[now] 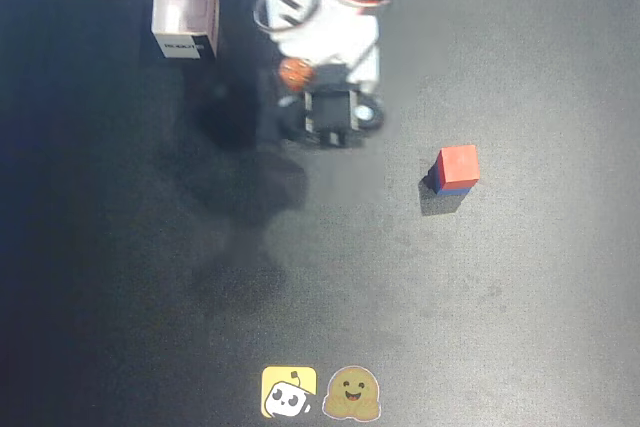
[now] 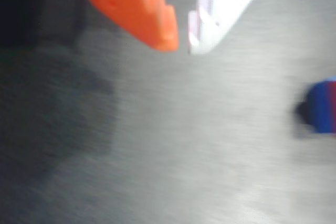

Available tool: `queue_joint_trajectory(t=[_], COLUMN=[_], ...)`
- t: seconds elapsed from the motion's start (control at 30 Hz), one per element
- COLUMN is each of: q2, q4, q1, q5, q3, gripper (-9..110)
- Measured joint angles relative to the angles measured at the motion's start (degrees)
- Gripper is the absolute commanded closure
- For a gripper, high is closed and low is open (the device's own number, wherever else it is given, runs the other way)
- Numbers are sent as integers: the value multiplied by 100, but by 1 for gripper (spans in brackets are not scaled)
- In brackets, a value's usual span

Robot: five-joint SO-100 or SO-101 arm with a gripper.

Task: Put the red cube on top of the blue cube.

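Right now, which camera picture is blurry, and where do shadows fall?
Wrist view: motion-smeared, the claw and the cubes at the right edge soft. Overhead view: sharper; the arm's broad shadow lies left of centre on the table, a small one beside the red cube.

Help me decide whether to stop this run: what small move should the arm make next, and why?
Probably none beyond settling at rest. In the overhead view the small bright-red cube already sits on the small bright-blue cube, and the empty orange-and-white gripper, nearly closed in the wrist view, is well clear of the stack.
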Motion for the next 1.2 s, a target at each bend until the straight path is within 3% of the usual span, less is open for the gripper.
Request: queue_joint_trajectory(t=[0.47, 1.2], q2=[3173, 3270], q4=[-633, -202], q1=[360, 369], q5=[-53, -343], q3=[3041, 3164], gripper=[101, 101])
